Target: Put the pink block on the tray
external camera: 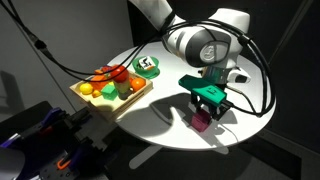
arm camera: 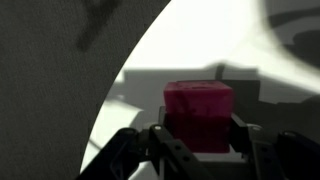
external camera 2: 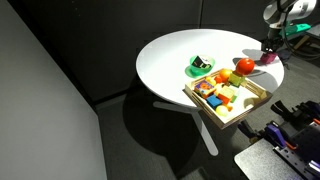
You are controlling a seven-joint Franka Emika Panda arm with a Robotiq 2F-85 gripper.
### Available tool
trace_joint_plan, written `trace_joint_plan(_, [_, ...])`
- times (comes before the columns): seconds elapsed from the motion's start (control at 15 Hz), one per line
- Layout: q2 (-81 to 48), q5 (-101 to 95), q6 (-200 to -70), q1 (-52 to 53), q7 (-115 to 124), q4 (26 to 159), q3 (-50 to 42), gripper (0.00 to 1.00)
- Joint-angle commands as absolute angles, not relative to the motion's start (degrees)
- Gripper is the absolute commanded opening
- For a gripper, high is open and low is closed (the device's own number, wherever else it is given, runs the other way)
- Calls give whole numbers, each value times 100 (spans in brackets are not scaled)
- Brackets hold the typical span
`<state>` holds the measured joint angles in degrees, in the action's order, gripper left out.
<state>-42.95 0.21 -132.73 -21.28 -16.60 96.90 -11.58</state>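
Note:
The pink block [external camera: 201, 120] is a dark pink cube near the edge of the round white table [external camera: 170, 90]. It also shows in an exterior view [external camera 2: 270, 58] and fills the middle of the wrist view [arm camera: 198, 112]. My gripper [external camera: 204, 112] stands straight over it with a finger pressed against each side [arm camera: 198, 135]. I cannot tell whether the block rests on the table or is just off it. The wooden tray [external camera: 78, 90] lies on the far side of the table from the block and holds several toy fruits; it also shows in an exterior view [external camera 2: 258, 102].
A green dish with a black and white object [external camera: 148, 65] sits behind the tray, also seen in an exterior view [external camera 2: 200, 67]. A red ball [external camera 2: 244, 66] sits at the tray's end nearest the block. Cables hang around the table. Dark equipment [external camera: 50, 140] stands beside it.

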Motion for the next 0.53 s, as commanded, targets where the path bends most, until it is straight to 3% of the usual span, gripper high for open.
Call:
trace_joint_plan(0.0, [-3786,-175,-12987,-2143,-1819,9985,-1084,31])
trace_joint_plan(0.47, [-3069,-495,-12666,-1815,-1710,10459,-1059,31])
